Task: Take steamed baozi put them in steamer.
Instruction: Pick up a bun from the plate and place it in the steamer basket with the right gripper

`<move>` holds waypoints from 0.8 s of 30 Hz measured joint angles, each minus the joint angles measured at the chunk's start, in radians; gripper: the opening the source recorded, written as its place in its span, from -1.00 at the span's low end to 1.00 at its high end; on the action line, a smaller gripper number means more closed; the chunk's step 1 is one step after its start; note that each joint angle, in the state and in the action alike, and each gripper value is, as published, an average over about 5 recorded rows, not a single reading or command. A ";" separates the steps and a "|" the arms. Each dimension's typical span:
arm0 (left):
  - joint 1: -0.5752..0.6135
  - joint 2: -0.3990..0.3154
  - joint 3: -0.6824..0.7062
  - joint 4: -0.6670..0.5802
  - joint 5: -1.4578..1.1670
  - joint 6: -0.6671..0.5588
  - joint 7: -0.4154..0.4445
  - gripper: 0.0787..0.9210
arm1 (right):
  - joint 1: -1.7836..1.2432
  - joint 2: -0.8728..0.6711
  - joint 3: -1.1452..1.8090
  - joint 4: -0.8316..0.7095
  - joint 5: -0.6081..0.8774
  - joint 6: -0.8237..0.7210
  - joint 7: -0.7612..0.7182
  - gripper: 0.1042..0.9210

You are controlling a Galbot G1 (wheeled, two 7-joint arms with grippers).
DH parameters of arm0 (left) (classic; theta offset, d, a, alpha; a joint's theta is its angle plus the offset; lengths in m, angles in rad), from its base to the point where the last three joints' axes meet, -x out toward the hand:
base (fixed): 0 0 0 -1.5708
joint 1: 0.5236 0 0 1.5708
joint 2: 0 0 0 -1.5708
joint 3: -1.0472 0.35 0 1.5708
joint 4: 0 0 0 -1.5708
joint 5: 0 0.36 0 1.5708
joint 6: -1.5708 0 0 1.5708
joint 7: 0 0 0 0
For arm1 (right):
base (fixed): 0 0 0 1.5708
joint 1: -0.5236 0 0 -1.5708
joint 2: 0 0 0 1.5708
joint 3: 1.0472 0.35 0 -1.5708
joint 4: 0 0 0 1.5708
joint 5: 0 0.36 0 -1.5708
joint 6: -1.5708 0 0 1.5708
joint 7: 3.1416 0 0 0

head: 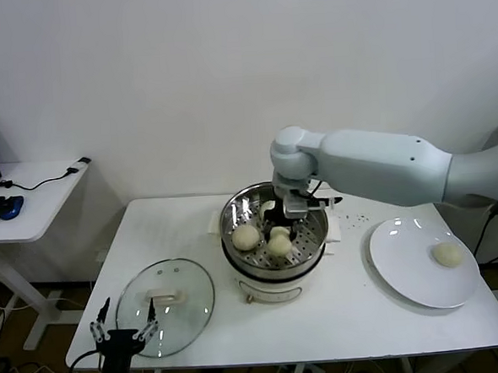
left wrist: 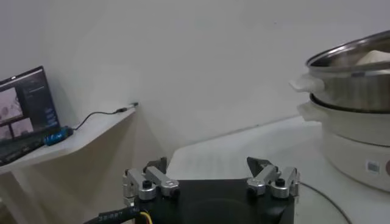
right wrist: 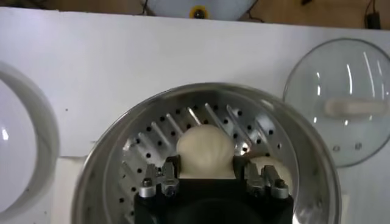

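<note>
White right arm reaches into the steamer point(head: 234, 214), right gripper point(right wrist: 206, 172) fingers clamped on a baozi point(right wrist: 205, 151); left gripper point(head: 122, 330) fingers apart.

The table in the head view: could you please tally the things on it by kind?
Buns: 4 (3 in the steamer, 1 on the plate)
Steamer: 1
Glass lid: 1
Plate: 1
Total: 7
Right gripper is over the steamer; left gripper is parked by the lid.

Even, bright light is cast from above; glare is seen on the glass lid point(head: 165, 306) and plate point(head: 406, 266), shadows kept soft
</note>
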 measured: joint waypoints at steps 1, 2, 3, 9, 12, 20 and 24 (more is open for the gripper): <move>0.000 0.000 -0.001 0.001 0.000 -0.001 0.000 0.77 | -0.005 0.003 -0.001 0.001 -0.001 0.001 0.000 0.16; -0.001 0.000 -0.001 0.002 0.000 -0.001 0.001 0.77 | -0.009 0.005 -0.003 0.003 -0.001 0.001 0.001 0.16; -0.001 0.000 -0.001 0.003 -0.001 -0.001 0.002 0.77 | -0.013 0.007 -0.004 0.005 -0.002 0.001 0.001 0.16; -0.007 0.001 0.003 0.008 -0.001 0.000 0.004 0.77 | -0.030 0.012 -0.014 0.008 -0.006 0.003 0.004 0.17; -0.009 0.001 0.005 0.011 -0.001 0.000 0.004 0.77 | -0.038 0.016 -0.014 0.007 -0.011 0.006 0.009 0.24; -0.012 0.002 0.006 0.015 0.001 -0.001 0.003 0.77 | -0.042 0.015 0.001 -0.001 -0.027 0.019 0.009 0.71; -0.014 0.002 0.009 0.015 0.002 0.000 0.003 0.77 | -0.034 0.008 0.013 -0.008 -0.028 0.024 0.007 0.75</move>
